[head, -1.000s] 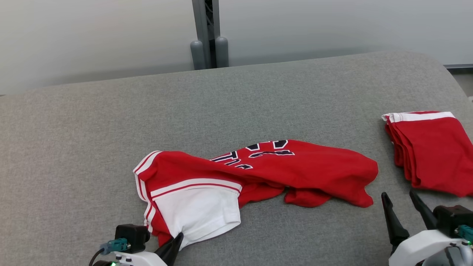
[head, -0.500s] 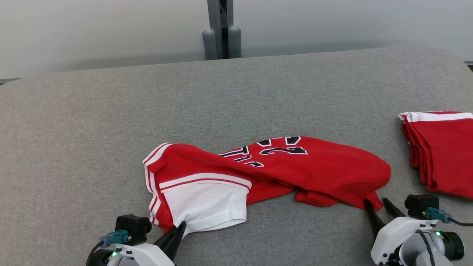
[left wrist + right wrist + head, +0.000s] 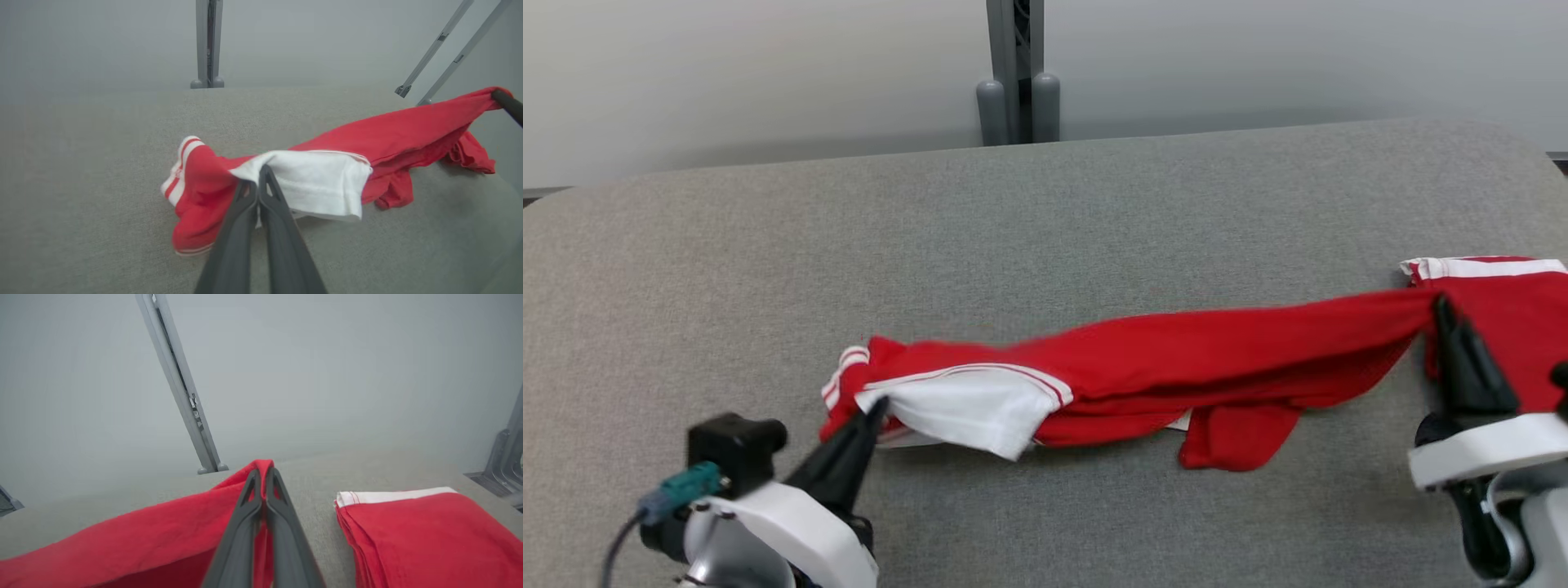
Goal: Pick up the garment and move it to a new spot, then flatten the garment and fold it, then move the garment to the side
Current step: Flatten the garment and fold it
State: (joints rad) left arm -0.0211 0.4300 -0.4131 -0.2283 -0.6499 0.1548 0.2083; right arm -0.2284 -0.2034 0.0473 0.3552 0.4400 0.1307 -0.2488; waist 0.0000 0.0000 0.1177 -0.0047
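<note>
Two hands clamped on red-and-white fabric jersey point(image 3: 1176, 359) strung over grey cloth desk point(image 3: 768, 245): your left hand point(image 3: 261, 173) on white sleeve point(image 3: 322, 183), right hand point(image 3: 263, 473) on red corner point(image 3: 249, 467). Right wrist view shows you folded red stack point(image 3: 429, 535), layered edge.

The right gripper point(image 3: 1444, 307), spread open a second ago just short of the folded stack of red cloth point(image 3: 1523, 343), has closed on the nearest end of the red-and-white jersey garment point(image 3: 1176, 359) and lifted it in front of that stack. The garment, crumpled before, now stretches away from the stack as a long band, its dark lettering turned under. The left gripper point(image 3: 874, 408) has raised the far, white-sleeved end.
</note>
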